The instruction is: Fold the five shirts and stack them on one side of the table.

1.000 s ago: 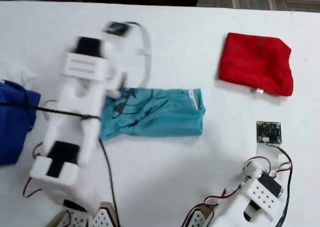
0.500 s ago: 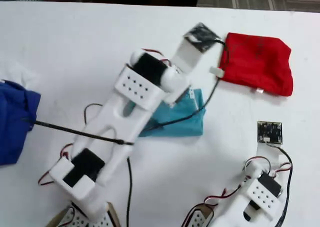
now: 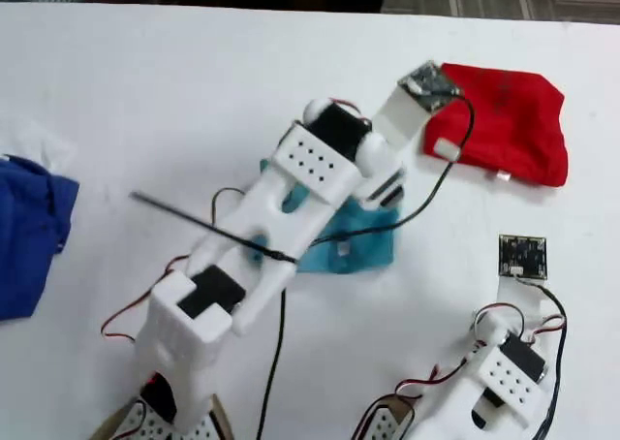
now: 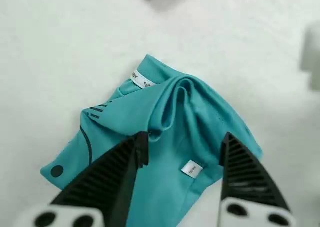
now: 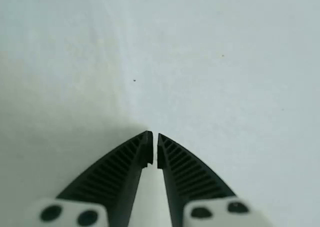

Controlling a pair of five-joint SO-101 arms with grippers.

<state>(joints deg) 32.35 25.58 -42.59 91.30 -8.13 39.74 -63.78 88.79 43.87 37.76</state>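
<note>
Labels and print: the teal shirt [image 4: 200, 117] carries a white neck label [image 4: 142, 80] at its collar edge and a second small white tag [image 4: 191, 169] lower on the fabric. Print on both is too small to read. Dark striped graphic marks [image 4: 99, 109] and a dark dot [image 4: 56, 171] show near one end of the garment. The red shirt [image 3: 499, 120] has a small white tag [image 3: 502, 176] at its near edge, also illegible.

Positions: the teal shirt lies bunched and partly folded near the middle of the white tabletop [image 3: 145, 72]. The red shirt lies folded toward the far right, close to the teal one but apart from it. The blue shirt [image 3: 29, 236] sits at the left edge, well apart from both.

Arms: the left arm [image 3: 291, 198] extends diagonally over the teal shirt. The left arm's jaws stand wide above the garment with a raised fold between them; contact cannot be confirmed. The right arm [image 3: 504, 372] sits at the near right corner. The right arm's jaws are drawn almost together over bare tabletop, holding nothing.
</note>
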